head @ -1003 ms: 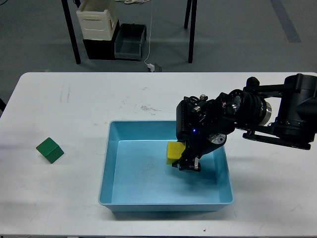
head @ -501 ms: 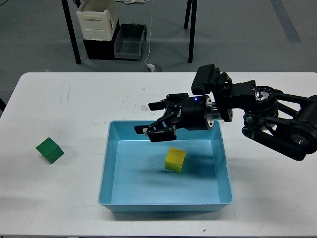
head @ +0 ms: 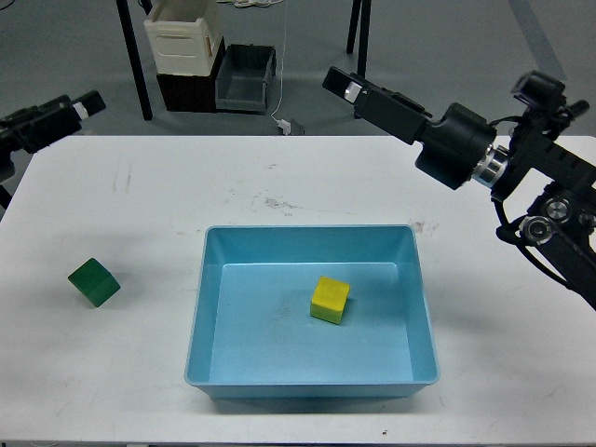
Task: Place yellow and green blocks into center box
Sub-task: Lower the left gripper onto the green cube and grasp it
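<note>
The yellow block (head: 330, 299) lies inside the blue box (head: 205, 307), right of the box's middle, with nothing touching it. The green block (head: 93, 282) sits on the white table (head: 140, 205) to the left of the box. My right gripper (head: 343, 85) is raised high above the table's far edge, well away from the box; its fingers look like one dark bar, so I cannot tell whether it is open. My left gripper (head: 82, 105) shows at the top left, beyond the table's far edge, small and dark, and its fingers cannot be told apart.
The box stands at the front centre of the table. My right arm's thick joints (head: 549, 205) hang over the table's right side. On the floor behind the table are a white bin (head: 182, 37), a grey crate (head: 245, 79) and black table legs (head: 135, 65).
My right gripper let go of the yellow block in the box, then rose and swung back over the table's far edge. My left arm has come into view at the top left.
</note>
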